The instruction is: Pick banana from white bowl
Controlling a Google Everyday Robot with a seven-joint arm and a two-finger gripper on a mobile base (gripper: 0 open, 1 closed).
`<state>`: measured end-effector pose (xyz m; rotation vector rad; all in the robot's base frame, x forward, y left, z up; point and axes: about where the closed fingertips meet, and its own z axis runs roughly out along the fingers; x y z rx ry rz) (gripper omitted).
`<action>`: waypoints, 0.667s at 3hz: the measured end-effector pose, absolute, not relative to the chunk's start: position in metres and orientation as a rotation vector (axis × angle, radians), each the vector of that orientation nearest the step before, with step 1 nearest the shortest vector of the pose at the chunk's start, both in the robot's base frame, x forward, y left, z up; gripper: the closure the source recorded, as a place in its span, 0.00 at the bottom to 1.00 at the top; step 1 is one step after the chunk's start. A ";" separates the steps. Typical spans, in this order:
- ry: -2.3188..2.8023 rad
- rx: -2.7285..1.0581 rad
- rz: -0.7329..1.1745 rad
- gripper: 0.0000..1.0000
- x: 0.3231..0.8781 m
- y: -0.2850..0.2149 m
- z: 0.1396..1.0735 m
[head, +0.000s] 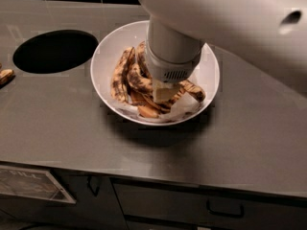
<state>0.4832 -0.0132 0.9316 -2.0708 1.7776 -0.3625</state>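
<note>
The white bowl [108, 56] stands on the grey counter, lined with crumpled white paper. Several overripe bananas lie in it. The short, curved banana [135, 79], yellow-brown with black blotches, lies in the middle and bends under my arm. A longer banana [119, 78] lies at its left. Flat orange peel pieces [146, 110] lie at the bowl's front. My gripper [164, 93] reaches down at a slant into the bowl's middle and is right at the curved banana. My white wrist hides most of it and the banana's middle part.
A round black hole [55, 51] is cut in the counter left of the bowl. A small banana piece [5, 75] lies at the left edge. Dark tiles run along the back. Cabinet drawers with a handle [225, 210] are below the counter's front edge.
</note>
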 end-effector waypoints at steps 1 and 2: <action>1.775 -2.078 -0.354 0.56 0.484 -0.013 0.930; 1.776 -2.088 -0.333 0.75 0.486 -0.013 0.926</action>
